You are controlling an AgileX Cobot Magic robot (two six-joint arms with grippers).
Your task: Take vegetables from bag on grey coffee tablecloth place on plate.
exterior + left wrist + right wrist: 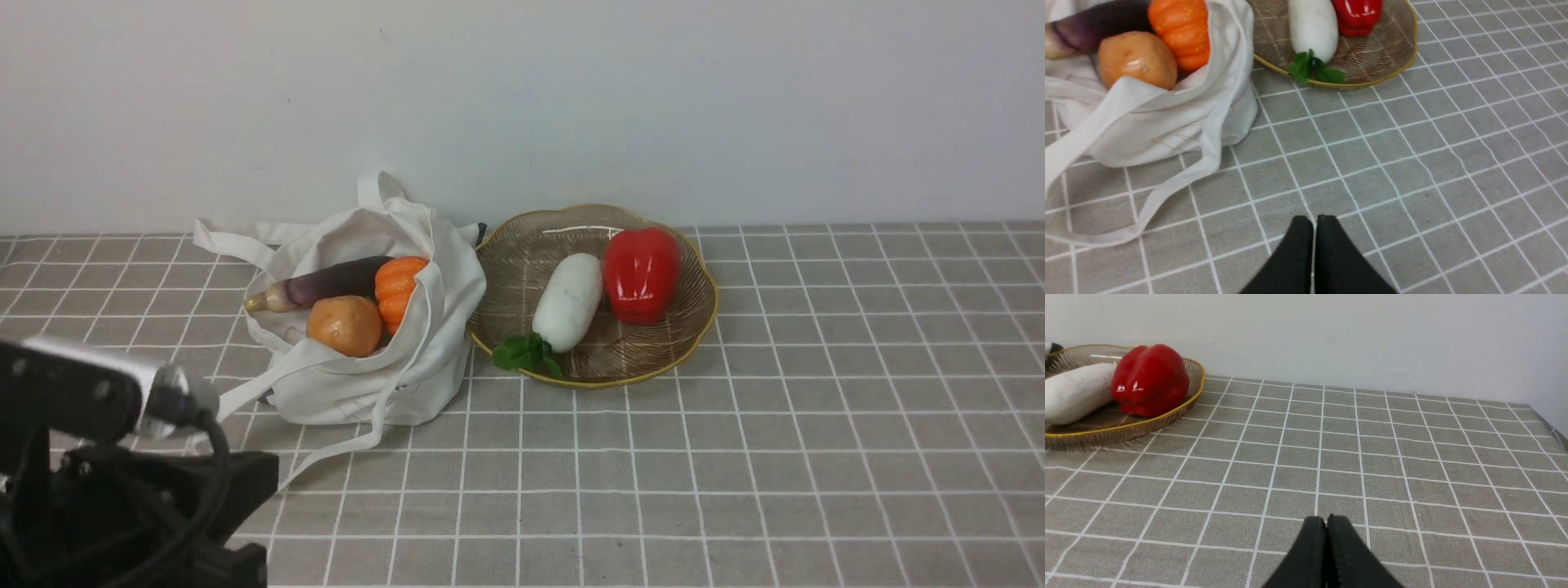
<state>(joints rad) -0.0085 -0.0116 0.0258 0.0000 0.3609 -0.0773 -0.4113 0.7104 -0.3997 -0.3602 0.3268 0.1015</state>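
No words, numbers or signs can be read on anything that is shown, and no names of makers can be seen.

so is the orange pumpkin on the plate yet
No, the orange pumpkin sits inside the white bag, beside the potato.

bag [375,392]: off-white cloth — matt, soft-looking, creased
tablecloth [800,457]: grey cloth with white grid; matt, fine woven look
plate [506,269]: see-through brownish, ribbed surface; rim gold, metallic sheen
red pepper [642,275]: high gloss, smooth; plastic-like
radish body [569,302]: white, smooth, low sheen
radish leaves [526,354]: green, plastic-like
eggplant [335,282]: smooth, slight sheen
pumpkin [397,290]: orange, ribbed, satin
potato [344,325]: tan — smooth, glossy highlights
wall [522,106]: matt, mostly smooth, small marks
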